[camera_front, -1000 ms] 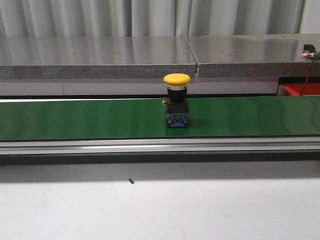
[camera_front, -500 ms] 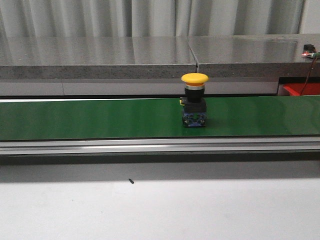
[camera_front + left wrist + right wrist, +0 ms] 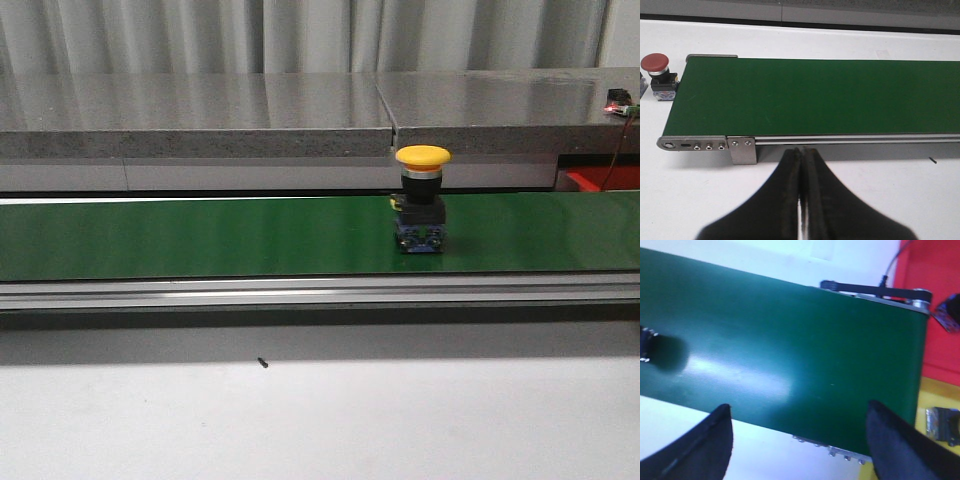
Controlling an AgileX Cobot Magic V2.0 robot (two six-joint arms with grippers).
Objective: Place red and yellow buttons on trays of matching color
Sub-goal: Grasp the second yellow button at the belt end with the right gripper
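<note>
A yellow button [image 3: 422, 157] with a black and blue base stands upright on the green belt [image 3: 200, 235], right of centre. Its dark base just shows at the edge of the right wrist view [image 3: 646, 344]. My right gripper [image 3: 799, 407] hangs open over the belt's near edge, close to the belt's end, nothing between its fingers. Beyond that end lie the red tray [image 3: 930, 300] and the yellow tray [image 3: 939, 396]. A red button [image 3: 655, 63] stands on the white table off the belt's other end. My left gripper [image 3: 802, 151] is shut and empty, in front of the belt.
A dark blocky part [image 3: 943, 424] lies on the yellow tray, and a bluish part [image 3: 946, 319] sits at the red tray's edge. A grey stone ledge [image 3: 300, 110] runs behind the belt. A small black speck [image 3: 262, 363] lies on the white table.
The yellow button has ridden the belt to the right, from about the middle to right of centre. Nothing else in the front view has moved.
</note>
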